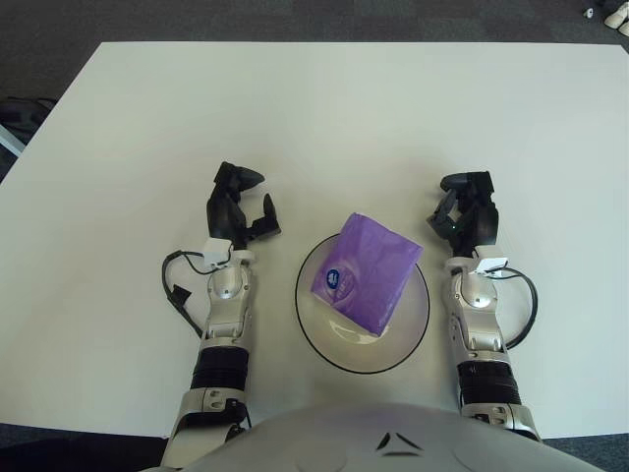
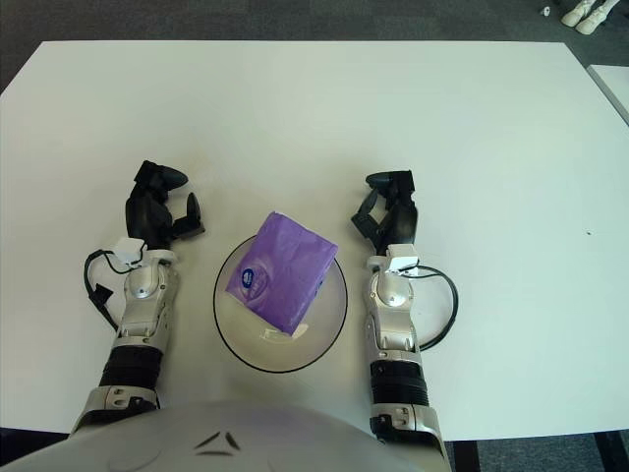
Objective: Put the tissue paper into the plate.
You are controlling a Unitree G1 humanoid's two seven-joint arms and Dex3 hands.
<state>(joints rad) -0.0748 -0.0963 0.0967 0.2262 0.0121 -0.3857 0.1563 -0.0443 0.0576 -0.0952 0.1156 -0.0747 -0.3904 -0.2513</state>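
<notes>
A purple tissue pack (image 1: pixel 365 271) with a small blue-and-white label lies in the clear glass plate (image 1: pixel 313 333) near the table's front edge, tilted so that one corner overhangs the rim. My left hand (image 1: pixel 239 208) shows to the left of the plate, fingers relaxed and holding nothing. My right hand (image 1: pixel 465 209) shows to the right of the plate, fingers loosely curled and empty. Neither hand touches the pack or the plate.
The white table (image 1: pixel 324 118) stretches away behind the plate and hands. Dark floor surrounds it. A black cable loops beside each forearm, on the left (image 1: pixel 177 285) and on the right (image 1: pixel 526 305).
</notes>
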